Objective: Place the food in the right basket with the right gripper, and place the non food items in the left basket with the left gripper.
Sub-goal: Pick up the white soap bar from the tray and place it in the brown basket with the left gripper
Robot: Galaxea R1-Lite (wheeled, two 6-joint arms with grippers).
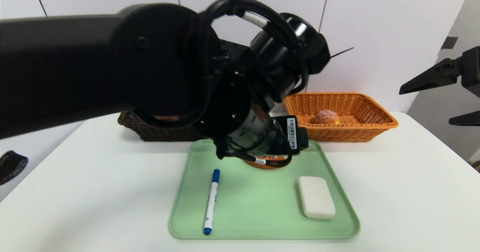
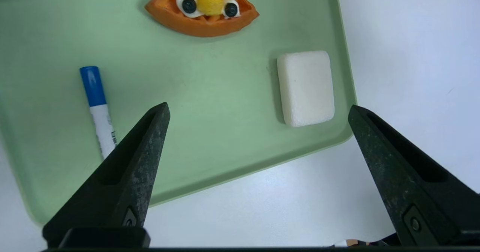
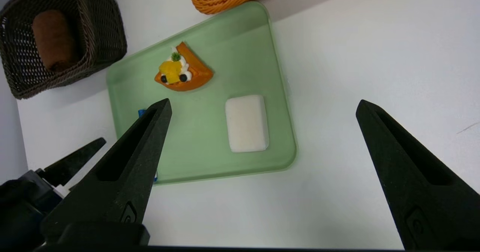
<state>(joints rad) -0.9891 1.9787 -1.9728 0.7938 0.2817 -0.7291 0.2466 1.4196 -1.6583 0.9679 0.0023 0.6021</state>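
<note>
Left claw (image 2: 259,106) wide above white table (image 1: 93,192)

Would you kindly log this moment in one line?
left gripper: open above tray | right gripper: open, raised | marker, white bar, tart: on tray

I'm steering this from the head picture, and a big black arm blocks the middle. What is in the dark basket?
Observer: In the right wrist view, a rolled brown towel lies inside the dark basket.

Operator: And that orange bit peeking out under the arm?

Observer: A boat-shaped tart with yellow fruit, lying on the green tray.

Operator: Are the claws on the left holding anything?

Observer: No. In its own wrist view, the left gripper is open over the tray's edge, with nothing between its fingers.
</note>
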